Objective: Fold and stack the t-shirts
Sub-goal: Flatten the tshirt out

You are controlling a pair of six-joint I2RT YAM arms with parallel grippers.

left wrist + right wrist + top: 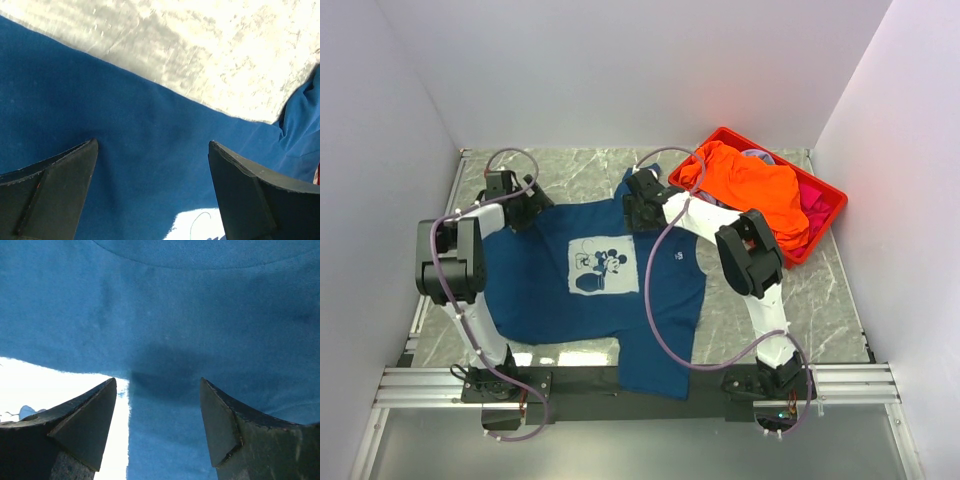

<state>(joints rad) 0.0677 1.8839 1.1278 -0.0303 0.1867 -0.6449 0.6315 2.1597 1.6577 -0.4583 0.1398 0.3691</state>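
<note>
White walls close in a grey marbled worktop (580,170), and part of it is covered by the navy-blue t-shirt (540,290), spread flat with its pale cartoon-mouse print (603,265) facing up. One near corner of the shirt hangs over the worktop's front edge, between the two arm bases.

Left pincer (527,212) sits at the shirt's far left edge. From its wrist camera the pincer (152,145) is spread wide, with nothing between the dark fingers (60,190) but blue cloth below and bare marble just past the hem. Right pincer (641,218) is at the shirt's far edge, by the far sleeve. Its own view shows this pincer (158,382) also gaping wide over blue fabric with a curved seam beyond, its shadow on the cloth. Whether either pincer's tips touch the shirt I cannot tell.

At the far right stands a red plastic crate (830,200). An orange t-shirt (750,185) is heaped in it, bulging above the rim, with magenta-pink cloth (812,205) tucked beside it.
</note>
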